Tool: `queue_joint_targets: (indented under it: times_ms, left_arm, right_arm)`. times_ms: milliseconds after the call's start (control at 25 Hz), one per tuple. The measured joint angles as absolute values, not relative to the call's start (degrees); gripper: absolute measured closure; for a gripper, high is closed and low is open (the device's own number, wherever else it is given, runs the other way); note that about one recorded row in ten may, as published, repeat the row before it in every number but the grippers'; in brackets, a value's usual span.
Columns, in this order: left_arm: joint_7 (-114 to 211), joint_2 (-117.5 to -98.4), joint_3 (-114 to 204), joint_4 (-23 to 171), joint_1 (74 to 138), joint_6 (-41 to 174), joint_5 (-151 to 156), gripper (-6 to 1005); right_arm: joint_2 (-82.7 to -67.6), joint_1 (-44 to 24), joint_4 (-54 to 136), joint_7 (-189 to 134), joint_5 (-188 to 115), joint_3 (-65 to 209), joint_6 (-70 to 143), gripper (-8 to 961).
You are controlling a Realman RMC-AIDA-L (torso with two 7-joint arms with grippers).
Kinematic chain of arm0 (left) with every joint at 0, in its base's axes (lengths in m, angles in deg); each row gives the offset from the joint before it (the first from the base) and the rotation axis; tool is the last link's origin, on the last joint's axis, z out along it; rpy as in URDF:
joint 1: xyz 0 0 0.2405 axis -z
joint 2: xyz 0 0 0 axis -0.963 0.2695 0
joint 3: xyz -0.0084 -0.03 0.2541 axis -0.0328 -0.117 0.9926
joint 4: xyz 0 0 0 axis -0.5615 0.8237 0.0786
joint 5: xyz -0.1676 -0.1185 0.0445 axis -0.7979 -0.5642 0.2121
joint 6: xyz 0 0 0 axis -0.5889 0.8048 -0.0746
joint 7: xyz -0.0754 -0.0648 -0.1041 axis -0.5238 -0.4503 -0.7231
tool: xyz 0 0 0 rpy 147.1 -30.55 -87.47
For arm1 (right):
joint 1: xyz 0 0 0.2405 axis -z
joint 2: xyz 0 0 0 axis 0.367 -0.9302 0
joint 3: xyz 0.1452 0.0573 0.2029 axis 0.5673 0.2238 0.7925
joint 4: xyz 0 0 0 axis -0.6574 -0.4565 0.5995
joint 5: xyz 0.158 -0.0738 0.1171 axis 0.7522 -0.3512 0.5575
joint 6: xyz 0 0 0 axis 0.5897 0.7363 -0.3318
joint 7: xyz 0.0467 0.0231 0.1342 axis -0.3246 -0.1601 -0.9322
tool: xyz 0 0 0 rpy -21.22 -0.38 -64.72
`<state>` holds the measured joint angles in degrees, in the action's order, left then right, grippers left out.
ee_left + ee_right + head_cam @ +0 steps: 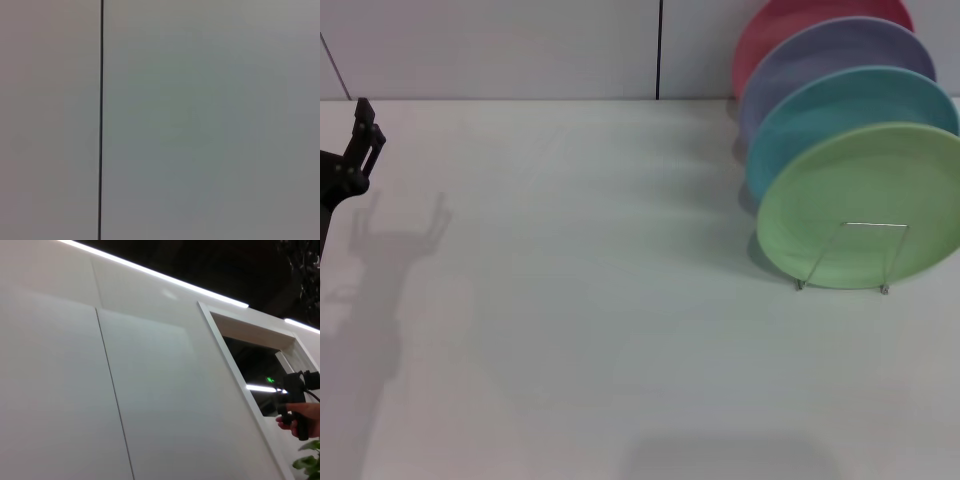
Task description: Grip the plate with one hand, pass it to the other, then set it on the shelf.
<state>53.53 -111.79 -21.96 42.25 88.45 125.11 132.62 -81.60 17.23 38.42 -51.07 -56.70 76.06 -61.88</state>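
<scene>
The light-green plate (860,190) stands upright at the front of a row of plates in the silver wire shelf (876,226), at the table's right; a wire loop crosses its lower face. My left gripper (362,125) is at the far left edge of the head view, above the table and far from the plate. Only part of it shows, and its shadow on the table has two spread prongs. It holds nothing. The right arm is out of view. Neither wrist view shows the plate or the shelf.
Behind the green plate stand a light-blue plate (840,100), a lavender plate (830,55) and a red plate (790,20). The white table (570,300) spreads between gripper and shelf. The left wrist view faces a wall panel seam (101,120); the right wrist view shows a wall and window (250,370).
</scene>
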Motion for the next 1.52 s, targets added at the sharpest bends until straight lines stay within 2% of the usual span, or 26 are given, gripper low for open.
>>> queue_joint_targets:
  times_ms: [1520]
  left_arm:
    - [48.83, -111.77, -25.22, 56.66, 93.34, 124.67, 130.41, 138]
  right_arm:
    - [-81.89, 15.27, 30.44, -43.54, -56.38, 78.23, -59.32, 254]
